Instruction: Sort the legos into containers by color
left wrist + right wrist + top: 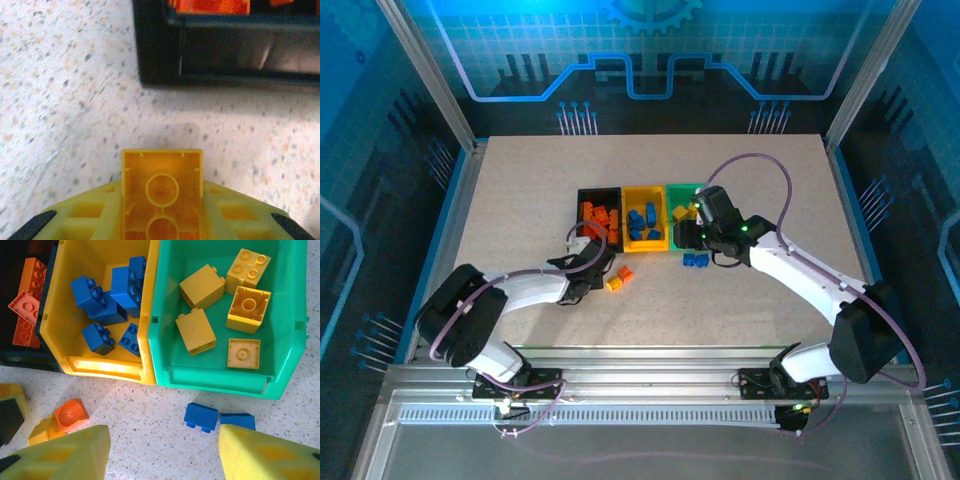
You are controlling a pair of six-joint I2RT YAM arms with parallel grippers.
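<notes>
Left pincer (586,266) pinches a yellow brick (162,190), held for binning (the green bin (215,377) suits it); right pincer (165,452) hangs spread above two blue bricks (201,416), ready to close.

You see three bins side by side. The black bin (582,215) holds orange bricks (600,218), the yellow bin (65,290) holds blue bricks (107,295), and the green bin (285,365) holds yellow bricks (202,286). Two loose blue bricks (201,417) lie just before the green bin.
</notes>
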